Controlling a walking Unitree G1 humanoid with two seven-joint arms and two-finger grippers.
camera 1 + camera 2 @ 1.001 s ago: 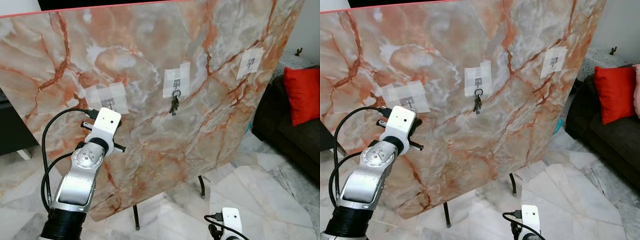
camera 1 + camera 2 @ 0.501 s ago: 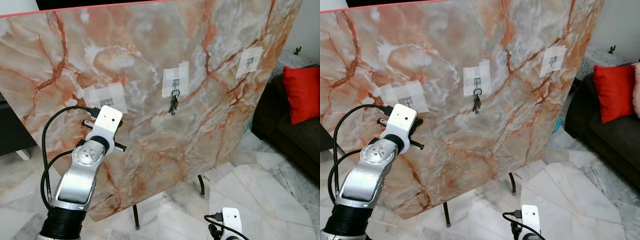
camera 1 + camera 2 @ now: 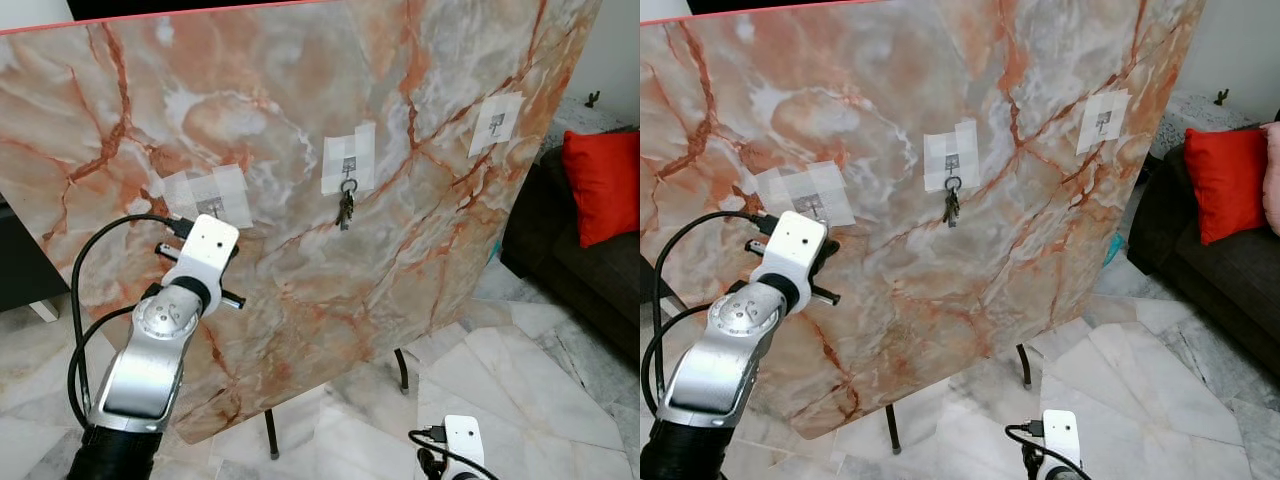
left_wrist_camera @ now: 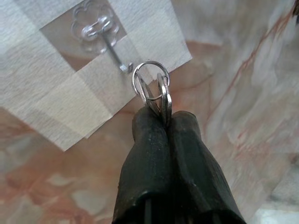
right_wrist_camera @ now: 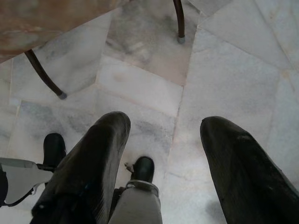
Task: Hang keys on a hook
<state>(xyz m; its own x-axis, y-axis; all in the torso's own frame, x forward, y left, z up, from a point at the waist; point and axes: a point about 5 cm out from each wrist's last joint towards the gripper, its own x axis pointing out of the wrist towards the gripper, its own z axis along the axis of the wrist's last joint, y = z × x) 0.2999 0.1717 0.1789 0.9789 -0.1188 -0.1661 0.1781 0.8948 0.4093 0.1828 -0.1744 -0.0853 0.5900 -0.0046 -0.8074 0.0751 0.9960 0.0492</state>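
A tilted marble board carries three taped-on hooks. My left arm is raised to the left hook. In the left wrist view my left gripper is shut on a set of keys, and their silver ring sticks out beyond the fingertips. The ring sits just beside the tip of the clear-backed metal hook; I cannot tell whether they touch. Another bunch of keys hangs from the middle hook. My right gripper hangs open over the floor.
The right hook on the board is bare. The board stands on thin dark legs over a marble tile floor. A dark sofa with a red cushion stands at the right.
My left arm has edged slightly to the left by the left hook. The whole picture has shifted a little. The right arm has not moved.
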